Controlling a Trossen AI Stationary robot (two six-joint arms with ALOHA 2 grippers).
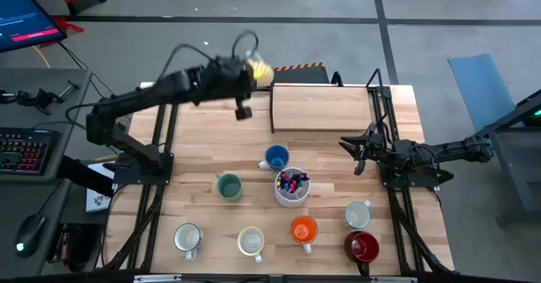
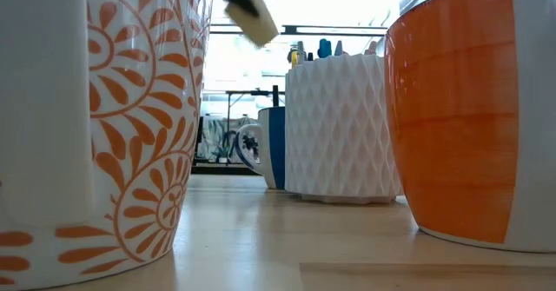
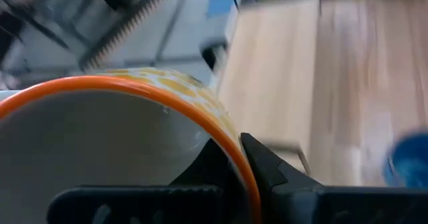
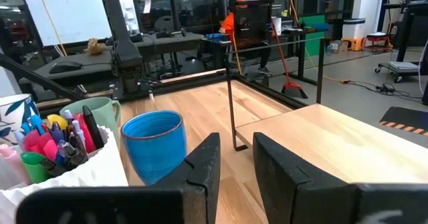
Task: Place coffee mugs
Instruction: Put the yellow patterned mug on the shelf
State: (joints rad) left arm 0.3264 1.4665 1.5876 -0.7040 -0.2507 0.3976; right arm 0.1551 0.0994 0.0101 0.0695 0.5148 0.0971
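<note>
Roughly one of eight underway: left gripper [image 1: 254, 70] pinches the pale yellow mug [image 1: 261, 72] aloft by the desk's far edge beside the raised shelf [image 1: 321, 107], seven mugs unplaced, right gripper [image 1: 359, 152] parted, idle mid-desk.

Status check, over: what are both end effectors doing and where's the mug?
Left end effector shut on yellow mug's rim, lifted over table's far edge. Right end effector idle, empty, right side. Raised shelf nearby.

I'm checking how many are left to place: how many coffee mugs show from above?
8. Yellow mug in the left tool near the rack; blue, teal, white, cream, orange, grey-white and dark red on the table.
</note>
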